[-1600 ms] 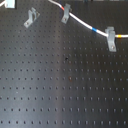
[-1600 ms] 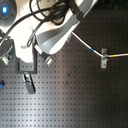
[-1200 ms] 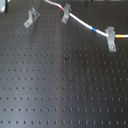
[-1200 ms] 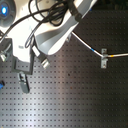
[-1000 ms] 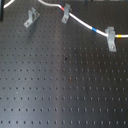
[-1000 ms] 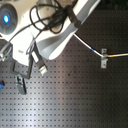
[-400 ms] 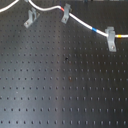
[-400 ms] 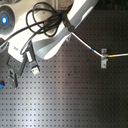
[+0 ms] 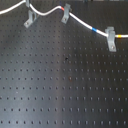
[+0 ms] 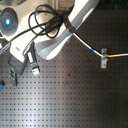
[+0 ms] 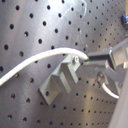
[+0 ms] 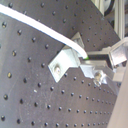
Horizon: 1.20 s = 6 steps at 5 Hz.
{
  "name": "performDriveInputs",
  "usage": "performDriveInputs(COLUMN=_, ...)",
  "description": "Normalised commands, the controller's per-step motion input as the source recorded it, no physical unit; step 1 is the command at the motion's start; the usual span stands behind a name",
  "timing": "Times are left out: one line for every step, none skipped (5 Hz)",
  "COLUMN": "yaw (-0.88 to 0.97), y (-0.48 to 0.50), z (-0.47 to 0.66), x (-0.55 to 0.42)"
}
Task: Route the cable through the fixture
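Showed a smooth white arm draped with looping black cables, a glowing blue ring light, and grey metal fingers near a silver screw.

What I can't make out from here

In the first exterior view, the long thin white cable runs off both side edges. In the second exterior view, the arm's white body hides most of it. In both wrist views, I can see the cable between the gripper's fingers.
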Motion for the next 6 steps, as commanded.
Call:
performDriveInputs(yaw=-0.01, y=-0.092, z=0.17, x=-0.206)
performDriveInputs(yaw=-0.21, y=-0.092, z=0.2, x=-0.094)
performDriveInputs(yaw=-0.15, y=-0.044, z=0.18, x=-0.019)
performDriveInputs(yaw=-0.02, y=-0.062, z=0.13, x=-0.027)
performDriveInputs(yaw=-0.03, y=-0.146, z=0.08, x=-0.085)
performDriveInputs(yaw=0.0, y=-0.146, z=0.1, x=-0.136)
